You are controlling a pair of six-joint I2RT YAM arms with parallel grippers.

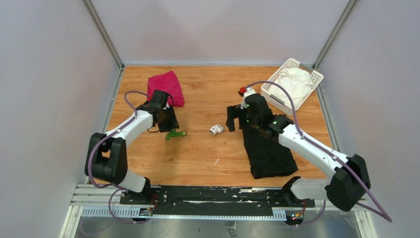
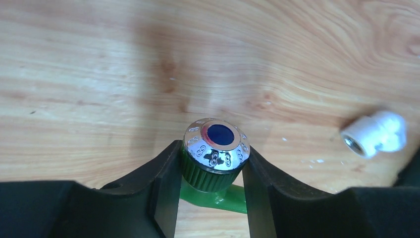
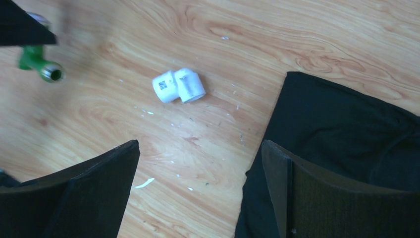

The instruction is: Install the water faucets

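The green tap (image 1: 176,134) has a ribbed green knob with a chrome cap and a blue centre. My left gripper (image 1: 170,127) is shut on that knob (image 2: 216,144), with the inlet end pointing right, low at the table; I cannot tell whether it touches the wood. The white pipe fitting (image 1: 216,129) lies on the wood to its right, apart from the tap, and shows in the left wrist view (image 2: 375,133) and the right wrist view (image 3: 178,85). My right gripper (image 1: 236,123) is open and empty (image 3: 200,148), just right of the fitting at the black cloth's edge.
A black cloth (image 1: 265,148) lies spread under the right arm (image 3: 346,129). A red cloth (image 1: 167,87) lies at the back left. A white basket (image 1: 317,79) holding a white cloth (image 1: 293,82) stands at the back right. Grey walls close in the table.
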